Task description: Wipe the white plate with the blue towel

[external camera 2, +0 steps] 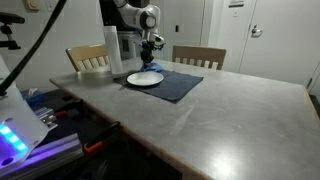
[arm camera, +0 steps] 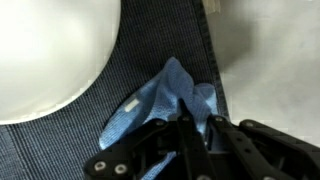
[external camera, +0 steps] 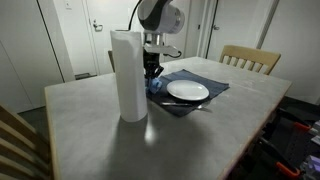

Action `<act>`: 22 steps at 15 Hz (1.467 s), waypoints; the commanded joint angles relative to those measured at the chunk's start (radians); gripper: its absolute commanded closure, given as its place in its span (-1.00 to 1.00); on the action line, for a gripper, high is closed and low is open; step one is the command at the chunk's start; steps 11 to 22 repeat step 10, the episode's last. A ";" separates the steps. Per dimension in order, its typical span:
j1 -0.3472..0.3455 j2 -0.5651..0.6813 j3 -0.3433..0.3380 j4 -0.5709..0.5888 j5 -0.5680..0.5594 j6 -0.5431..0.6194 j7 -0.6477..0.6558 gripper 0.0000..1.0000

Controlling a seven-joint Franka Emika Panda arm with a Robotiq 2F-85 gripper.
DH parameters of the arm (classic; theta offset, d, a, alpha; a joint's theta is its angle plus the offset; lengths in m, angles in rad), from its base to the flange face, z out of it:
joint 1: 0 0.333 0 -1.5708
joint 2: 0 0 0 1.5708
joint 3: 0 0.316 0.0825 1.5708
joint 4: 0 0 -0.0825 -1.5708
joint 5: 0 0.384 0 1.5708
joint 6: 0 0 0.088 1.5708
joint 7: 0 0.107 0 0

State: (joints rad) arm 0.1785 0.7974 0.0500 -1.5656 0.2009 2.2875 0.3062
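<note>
Blue towel [arm camera: 165, 100], its white tag [arm camera: 131, 104] unreadable

You see the grey table [external camera: 90, 130] from two far sides; your wrist camera looks down close. All show the round white plate [arm camera: 45, 50].

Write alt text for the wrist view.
The black robot gripper, entering from the bottom, pinches a crumpled blue cloth towel lying on a dark ribbed fabric placemat. A round white plate sits on the placemat at upper left; pale grey tabletop shows at right.
</note>
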 commanded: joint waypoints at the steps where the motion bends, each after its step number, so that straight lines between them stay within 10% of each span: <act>1: -0.007 0.010 0.005 0.040 -0.020 -0.037 -0.021 0.17; 9: -0.054 -0.093 0.036 0.017 0.015 -0.083 -0.103 -0.94; 22: -0.060 -0.100 0.043 0.012 0.019 -0.083 -0.122 -0.98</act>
